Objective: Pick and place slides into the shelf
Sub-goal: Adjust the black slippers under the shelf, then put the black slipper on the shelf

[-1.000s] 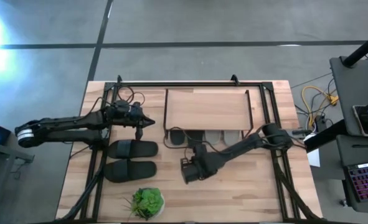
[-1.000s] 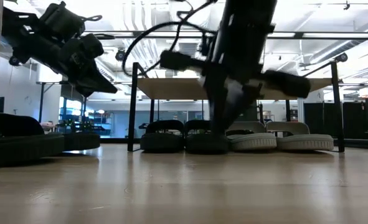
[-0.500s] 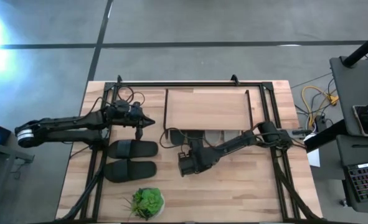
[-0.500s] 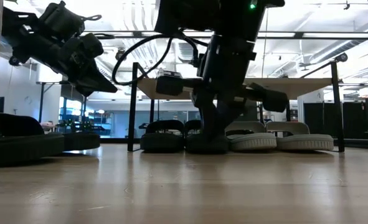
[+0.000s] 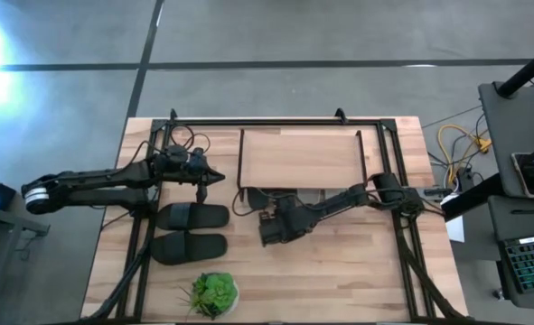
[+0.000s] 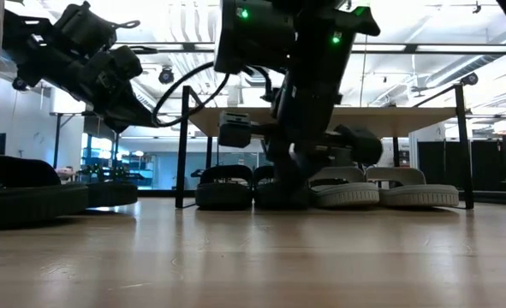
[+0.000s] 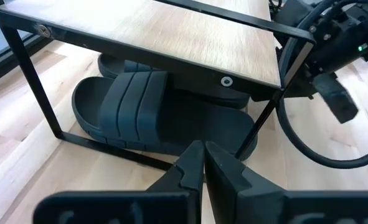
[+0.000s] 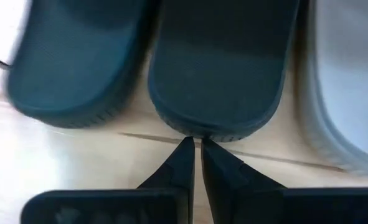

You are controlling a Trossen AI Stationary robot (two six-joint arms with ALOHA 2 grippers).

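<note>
The shelf (image 5: pixel 300 158) stands at the table's far middle. Under it lie two charcoal slides (image 6: pixel 224 193) and two light grey slides (image 6: pixel 381 193), soles on the table. The pair of black slides (image 5: pixel 191 231) lies on the table left of the shelf. My right gripper (image 5: pixel 277 204) is shut and low at the shelf's near side, against the heel of the right-hand charcoal slide (image 8: pixel 212 74). My left gripper (image 5: pixel 214 177) hovers shut beyond the black pair, left of the shelf, touching nothing. My right gripper pushes the heel end (image 8: pixel 199 132) of the right-hand charcoal slide with its shut fingertips (image 8: pixel 185 152). It comes level from the table's near side, along the slide's length. The slide lies flat on the table between the other charcoal slide (image 8: pixel 78 74) and a grey slide (image 8: pixel 349 93).
A small green plant (image 5: pixel 214 293) stands near the table's near edge, below the black slides. A black metal frame (image 5: pixel 248 121) runs round the tabletop. Bare wood lies near of the shelf, right of my right arm. Cables and a laptop sit off the table's right.
My right gripper has moved toward the table's far edge, up to the shelf, still shut. The charcoal slide at its tips has slid farther under the shelf board. My left arm has kept still.
</note>
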